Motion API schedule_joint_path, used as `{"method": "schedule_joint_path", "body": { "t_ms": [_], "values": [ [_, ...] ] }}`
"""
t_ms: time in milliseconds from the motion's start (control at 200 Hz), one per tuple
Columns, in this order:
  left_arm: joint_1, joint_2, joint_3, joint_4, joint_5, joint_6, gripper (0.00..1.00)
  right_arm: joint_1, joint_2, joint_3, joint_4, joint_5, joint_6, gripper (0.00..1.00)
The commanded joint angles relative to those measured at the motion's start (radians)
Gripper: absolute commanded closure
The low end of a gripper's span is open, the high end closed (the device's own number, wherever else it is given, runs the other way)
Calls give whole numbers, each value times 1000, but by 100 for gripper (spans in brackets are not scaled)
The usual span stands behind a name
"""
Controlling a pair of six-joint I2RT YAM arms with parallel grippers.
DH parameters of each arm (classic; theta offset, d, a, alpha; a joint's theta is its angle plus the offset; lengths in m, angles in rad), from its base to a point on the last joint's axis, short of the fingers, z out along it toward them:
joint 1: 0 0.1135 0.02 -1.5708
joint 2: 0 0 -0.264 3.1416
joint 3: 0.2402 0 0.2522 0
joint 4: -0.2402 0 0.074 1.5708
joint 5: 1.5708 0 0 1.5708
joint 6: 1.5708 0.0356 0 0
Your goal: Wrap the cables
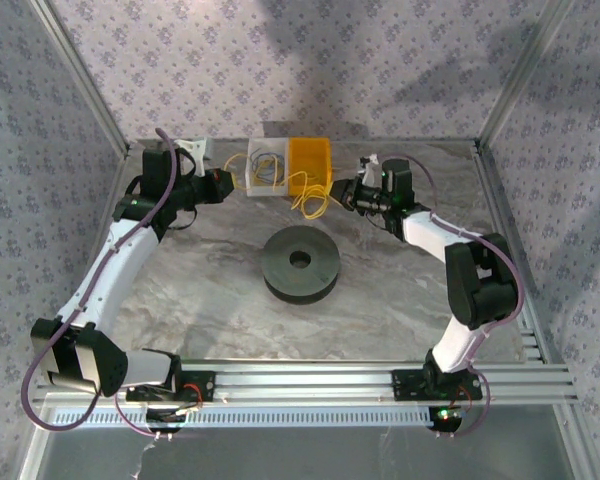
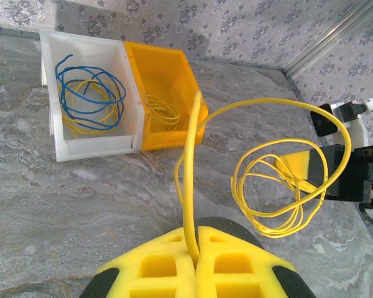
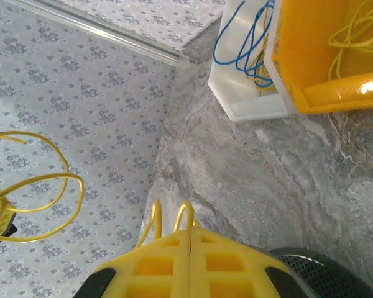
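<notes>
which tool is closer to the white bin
Left. The left tool sits just left of the white bin; the right tool is just right of the yellow bin.

Both arms reach to the far side, left claw (image 1: 228,183) and right claw (image 1: 342,193) facing each other, each clamped tight on the wire (image 2: 189,205)
</notes>
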Motion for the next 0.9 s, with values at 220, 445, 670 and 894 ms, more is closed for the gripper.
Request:
{"method": "schedule_joint_path", "body": {
  "t_ms": [220,445,670,894],
  "values": [
    [-8,-4,-6,37,17,11,100,-56,-75,4,-84,-21,-74,100],
    [-8,6,-4,40,17,12,100,-102,-139,-32,-129,-42,-87,100],
    [-8,11,-2,39,19,12,100,-116,-190,-61,-164,-38,-111,100],
    [-8,11,2,36,19,14,100,-138,-216,-77,-177,-47,-113,100]
  ]
}}
